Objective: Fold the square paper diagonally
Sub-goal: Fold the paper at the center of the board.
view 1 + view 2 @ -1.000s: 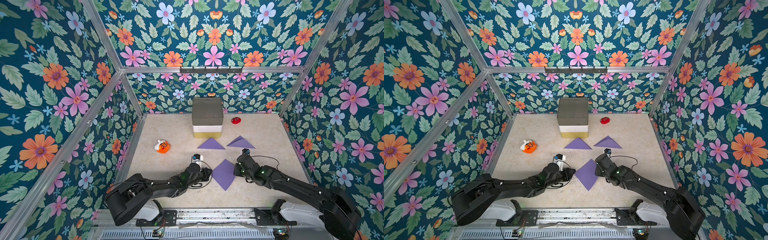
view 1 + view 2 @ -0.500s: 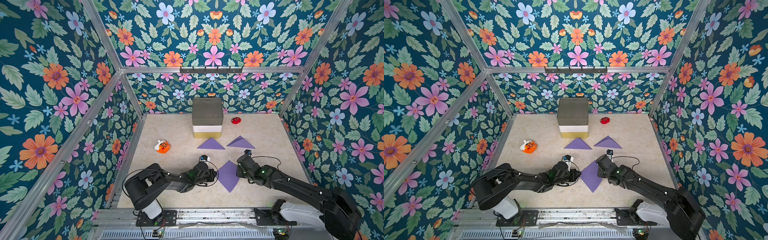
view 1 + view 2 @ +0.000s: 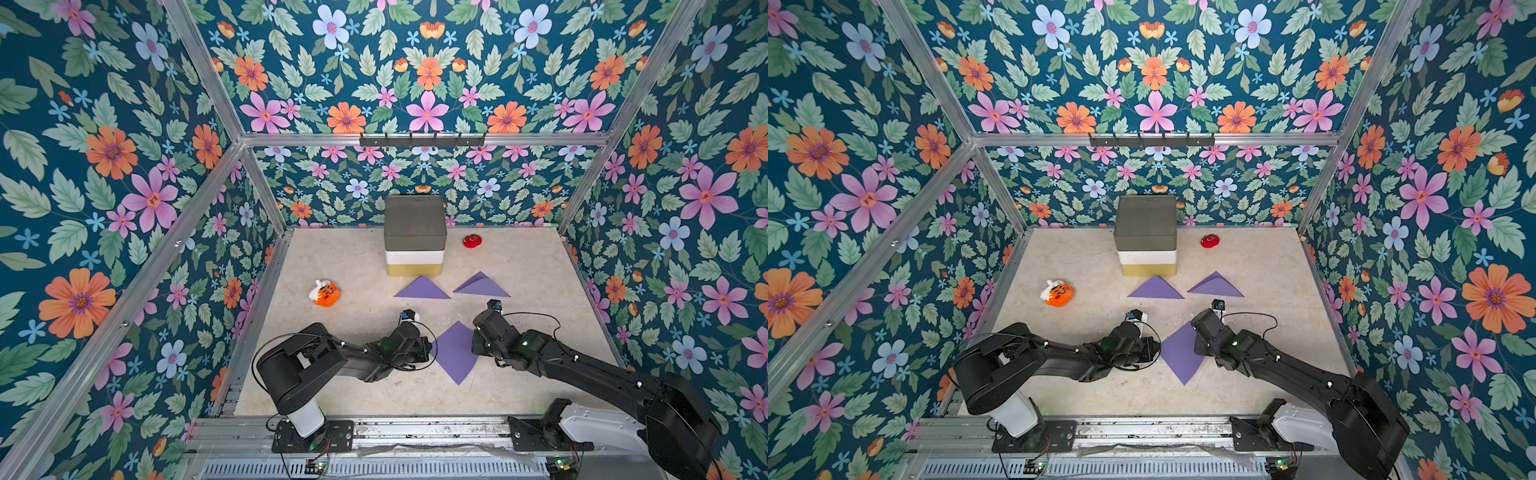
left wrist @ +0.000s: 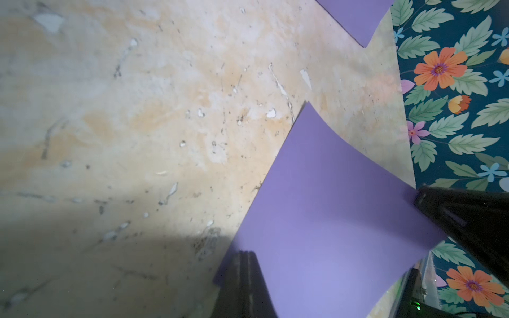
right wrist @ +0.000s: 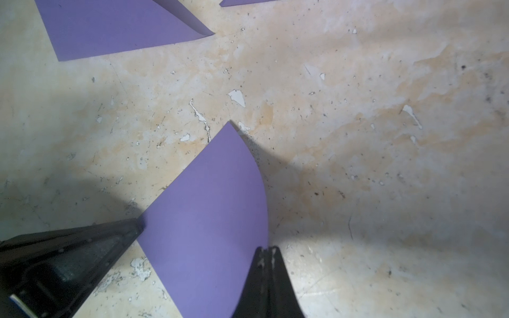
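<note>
Fully closed, left end effector [image 4: 244,254] and right end effector [image 5: 266,250] pinch opposite corners of the paper [image 3: 455,351].

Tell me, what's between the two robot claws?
The purple square paper, pinched at opposite corners by the left gripper and right gripper; both top views show it.

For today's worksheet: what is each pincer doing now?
Left pincer: closed, pinching a corner of the purple paper.
Right pincer: closed on the opposite corner.
</note>
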`<state>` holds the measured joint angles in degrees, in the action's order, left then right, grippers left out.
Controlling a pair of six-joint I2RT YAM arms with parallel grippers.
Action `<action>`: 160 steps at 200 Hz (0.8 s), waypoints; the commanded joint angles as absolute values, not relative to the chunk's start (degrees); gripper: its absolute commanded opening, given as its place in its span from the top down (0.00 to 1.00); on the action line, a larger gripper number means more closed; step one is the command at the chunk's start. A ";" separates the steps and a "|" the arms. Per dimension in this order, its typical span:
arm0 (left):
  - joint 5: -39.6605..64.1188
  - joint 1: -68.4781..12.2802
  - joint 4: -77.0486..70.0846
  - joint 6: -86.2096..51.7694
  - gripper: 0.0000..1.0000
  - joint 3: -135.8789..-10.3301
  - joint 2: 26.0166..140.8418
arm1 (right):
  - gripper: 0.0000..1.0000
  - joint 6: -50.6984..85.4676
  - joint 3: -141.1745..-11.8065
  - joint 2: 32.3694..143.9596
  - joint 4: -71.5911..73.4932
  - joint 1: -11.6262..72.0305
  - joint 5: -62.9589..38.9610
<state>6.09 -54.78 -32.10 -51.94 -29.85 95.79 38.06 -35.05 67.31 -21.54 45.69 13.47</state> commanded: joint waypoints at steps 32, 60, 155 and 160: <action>3.96 -54.76 -30.02 -50.67 0.97 -30.06 95.63 | 1.00 38.14 -34.98 67.51 -21.15 45.74 13.61; 3.54 -54.76 -29.46 -50.71 0.97 -29.79 95.89 | 1.00 38.39 -35.24 67.42 -20.69 45.71 13.33; 3.89 -54.54 -37.17 -55.58 1.00 -22.94 95.62 | 1.00 49.89 -29.21 64.84 9.86 45.70 -3.62; 4.10 -54.53 -37.45 -55.70 1.00 -22.92 95.62 | 1.00 50.60 -28.70 65.30 12.09 45.70 -4.27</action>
